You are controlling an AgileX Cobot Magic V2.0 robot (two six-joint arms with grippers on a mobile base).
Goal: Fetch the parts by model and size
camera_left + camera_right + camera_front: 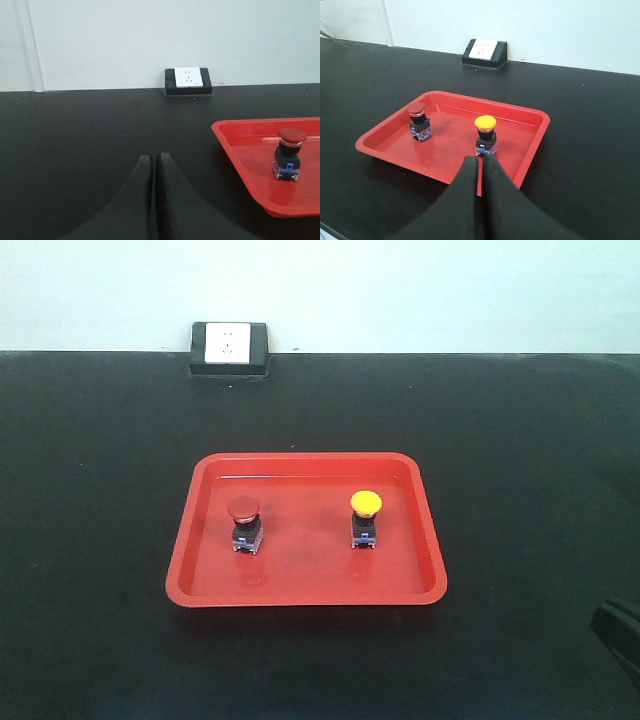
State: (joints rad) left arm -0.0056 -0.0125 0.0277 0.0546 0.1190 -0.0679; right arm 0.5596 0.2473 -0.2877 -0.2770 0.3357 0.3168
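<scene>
You're looking at two switches standing upright in the red tray (190, 540) on the counter (90, 440): one red switch (244, 523), one yellow switch (365, 517). The left gripper (153, 158) and right gripper (480, 160) are both sitting pinched closed, holding nothing, hovering low.

Left gripper (153, 159): black fingers pressed together, tips meeting, nothing between, held low and level. Right gripper (480, 161): black fingers likewise closed tip to tip, nothing held, angled slightly down. Front view: dark arm part at near right edge.

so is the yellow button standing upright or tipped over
Upright: the yellow button stands on its black-and-blue base in the red tray, cap on top, in both the front and right wrist views.
</scene>
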